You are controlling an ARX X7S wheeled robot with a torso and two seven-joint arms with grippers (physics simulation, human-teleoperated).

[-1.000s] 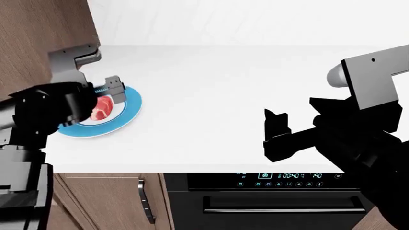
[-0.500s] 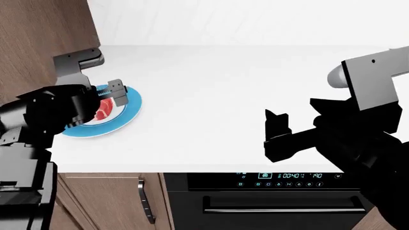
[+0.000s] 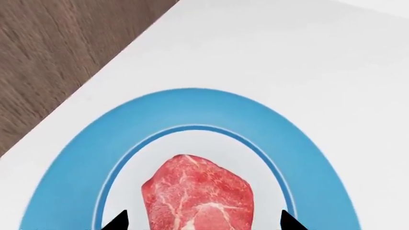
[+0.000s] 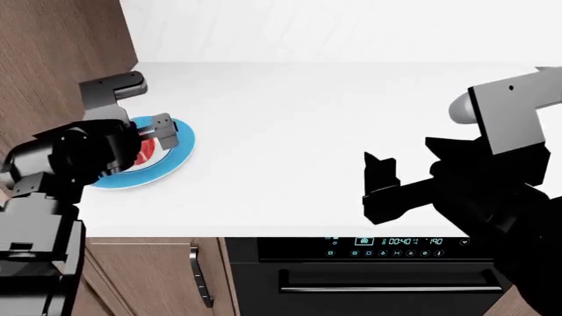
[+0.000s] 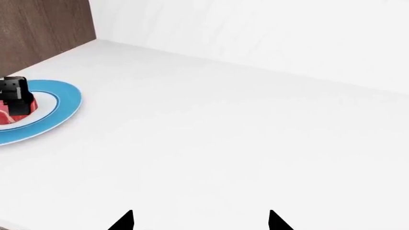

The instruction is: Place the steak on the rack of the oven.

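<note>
**Stock at my station: steak on plate, left gripper over it**

1. Steak (image 3: 199, 194): 1 raw red-pink lump with white marbling, lying on the white centre of the plate. In my left wrist view it sits between the 2 black fingertips (image 3: 119, 221), with plate showing on either side, so neither tip touches it there. In the head view only a red sliver shows behind the arm.

2. Plate (image 4: 180, 146): 1, white with a blue rim, on the white table (image 4: 307, 131) near its left end, close to the brown wood panel (image 4: 62, 46).

3. Left gripper (image 4: 149, 135): spread wide, jaws straddling the steak, holding nothing that I can see. It hangs over the plate.

4. Right gripper (image 4: 380, 181): also wide apart and empty, held above bare table well to the right of the plate; its wrist view sees the plate far off.

5. Black oven with blue display (image 4: 386, 245): below the table's front edge, bar handle across its door.
</note>
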